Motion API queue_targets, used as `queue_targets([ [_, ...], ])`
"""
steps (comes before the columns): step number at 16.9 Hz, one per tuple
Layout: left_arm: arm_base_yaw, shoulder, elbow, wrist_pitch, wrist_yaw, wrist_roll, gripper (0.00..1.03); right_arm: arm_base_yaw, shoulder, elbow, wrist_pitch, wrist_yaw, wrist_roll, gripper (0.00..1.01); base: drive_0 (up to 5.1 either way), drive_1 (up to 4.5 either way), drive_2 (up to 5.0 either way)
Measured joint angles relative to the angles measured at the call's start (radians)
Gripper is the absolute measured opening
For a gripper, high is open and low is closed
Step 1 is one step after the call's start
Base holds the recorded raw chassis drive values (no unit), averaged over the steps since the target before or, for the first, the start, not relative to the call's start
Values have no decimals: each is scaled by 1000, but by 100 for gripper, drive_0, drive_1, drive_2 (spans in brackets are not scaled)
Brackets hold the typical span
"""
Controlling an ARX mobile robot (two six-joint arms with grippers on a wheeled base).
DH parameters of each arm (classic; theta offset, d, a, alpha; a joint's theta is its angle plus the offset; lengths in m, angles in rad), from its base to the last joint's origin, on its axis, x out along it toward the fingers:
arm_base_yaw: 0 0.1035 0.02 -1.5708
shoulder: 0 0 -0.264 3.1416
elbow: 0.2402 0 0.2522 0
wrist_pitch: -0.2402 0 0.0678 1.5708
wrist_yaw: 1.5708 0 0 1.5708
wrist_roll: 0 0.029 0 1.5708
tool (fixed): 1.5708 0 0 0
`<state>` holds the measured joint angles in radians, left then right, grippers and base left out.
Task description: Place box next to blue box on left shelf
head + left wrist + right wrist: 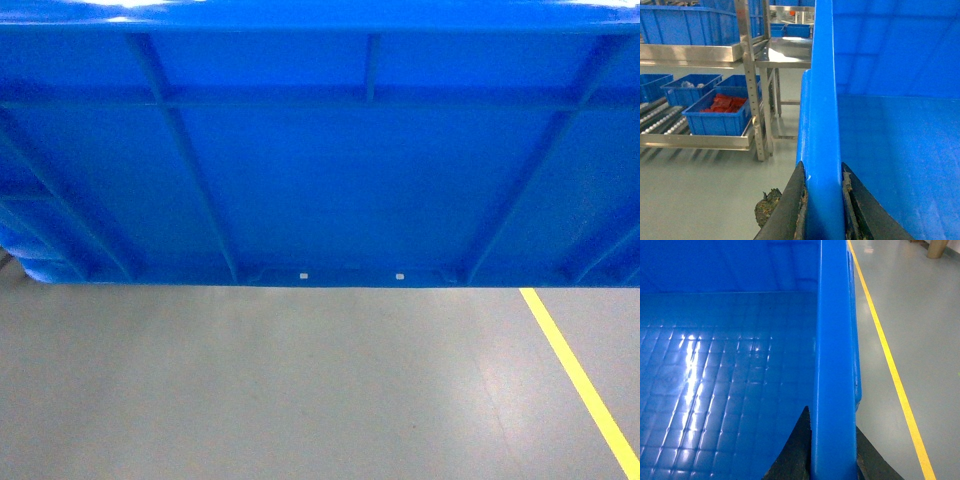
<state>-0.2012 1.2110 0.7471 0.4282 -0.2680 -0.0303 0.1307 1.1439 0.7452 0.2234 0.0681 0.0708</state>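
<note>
Blue plastic crate, carried clear of the floor.
Left gripper and right gripper: jaws clamped on opposite rims for balance; flow rack stands left of crate.

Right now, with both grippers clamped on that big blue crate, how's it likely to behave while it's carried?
The crate probably stays stiff: thick rim, ribbed sides. It looks empty in both wrist views, so likely light for its size. The left gripper and right gripper pinch only the glossy rim, so it may slip or swing.
</note>
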Motion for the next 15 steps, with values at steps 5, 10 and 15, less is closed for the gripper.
queue_targets([
  [5, 0, 0, 0, 2, 0, 0, 12, 0, 0, -1, 1, 1, 1, 8, -2, 423, -428],
  [10, 0, 0, 0, 2, 2, -4, 12, 0, 0, -1, 6, 1, 0, 8, -6, 420, -432],
  [15, 0, 0, 0, 2, 2, -6, 12, 0, 0, -1, 6, 1, -1, 8, -4, 422, -430],
])
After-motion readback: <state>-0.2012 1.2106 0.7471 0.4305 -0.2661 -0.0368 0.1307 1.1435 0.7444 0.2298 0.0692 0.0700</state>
